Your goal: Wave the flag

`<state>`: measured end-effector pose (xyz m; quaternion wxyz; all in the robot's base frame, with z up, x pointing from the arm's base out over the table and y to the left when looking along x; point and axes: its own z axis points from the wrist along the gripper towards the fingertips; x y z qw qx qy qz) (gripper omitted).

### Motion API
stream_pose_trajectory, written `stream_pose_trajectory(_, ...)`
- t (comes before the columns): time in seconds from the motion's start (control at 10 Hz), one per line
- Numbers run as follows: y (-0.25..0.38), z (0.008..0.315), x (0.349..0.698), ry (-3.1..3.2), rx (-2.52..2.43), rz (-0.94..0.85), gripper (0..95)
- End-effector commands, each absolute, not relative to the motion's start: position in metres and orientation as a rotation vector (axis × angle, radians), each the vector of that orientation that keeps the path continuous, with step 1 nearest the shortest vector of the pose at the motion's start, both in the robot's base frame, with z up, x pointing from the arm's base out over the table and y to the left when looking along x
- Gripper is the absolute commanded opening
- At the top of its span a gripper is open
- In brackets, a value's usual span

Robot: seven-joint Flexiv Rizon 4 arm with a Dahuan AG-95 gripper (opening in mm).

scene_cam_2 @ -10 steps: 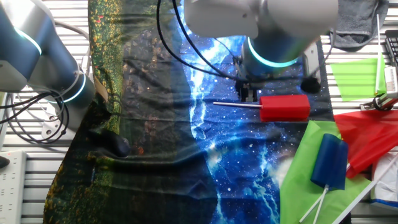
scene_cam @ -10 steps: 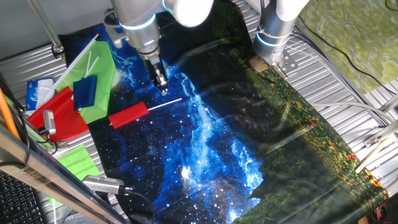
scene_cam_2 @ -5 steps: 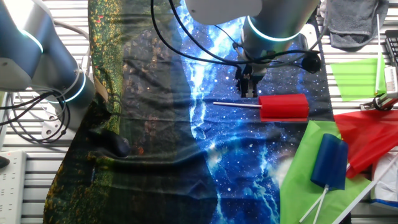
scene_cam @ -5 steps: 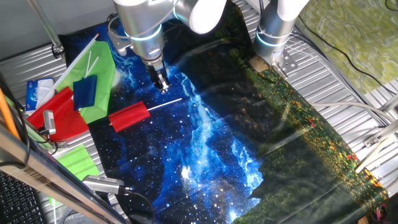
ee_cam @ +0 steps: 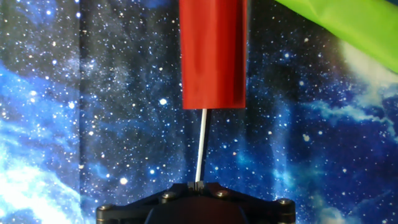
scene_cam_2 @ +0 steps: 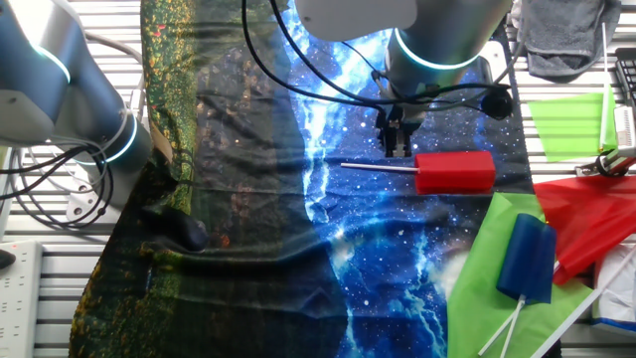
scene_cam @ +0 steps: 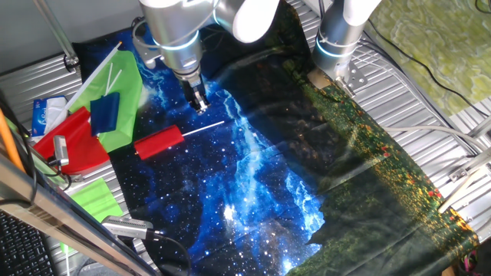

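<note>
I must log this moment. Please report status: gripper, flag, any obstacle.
Gripper low over the white stick, jaw state unclear. Flag flat on the starry cloth, red part rolled. Green flag lies close beside it; stick unobstructed.

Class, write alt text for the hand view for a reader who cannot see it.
A small red flag on a thin white stick lies on a starry blue cloth, its stick running down to the gripper at the bottom edge. A lime-green flag crosses the top right corner.

I've got the gripper (scene_cam: 200, 105) poised over the starry blue cloth (scene_cam: 245, 176), just above the flag (scene_cam: 159, 142) lying flat, white stick pointing right. Green flags (scene_cam: 126, 92) sit off left.
</note>
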<state>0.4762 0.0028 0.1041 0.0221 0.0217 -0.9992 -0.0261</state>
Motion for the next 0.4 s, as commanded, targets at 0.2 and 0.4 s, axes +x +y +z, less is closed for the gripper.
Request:
stream_pose_trajectory(0.2,0.0037,0.1046,0.4768,-3.092,0.069,-0.101,0.0)
stream_pose_trajectory(0.4,0.0037,0.1047,0.4767,-3.089,0.082,-0.130,0.0)
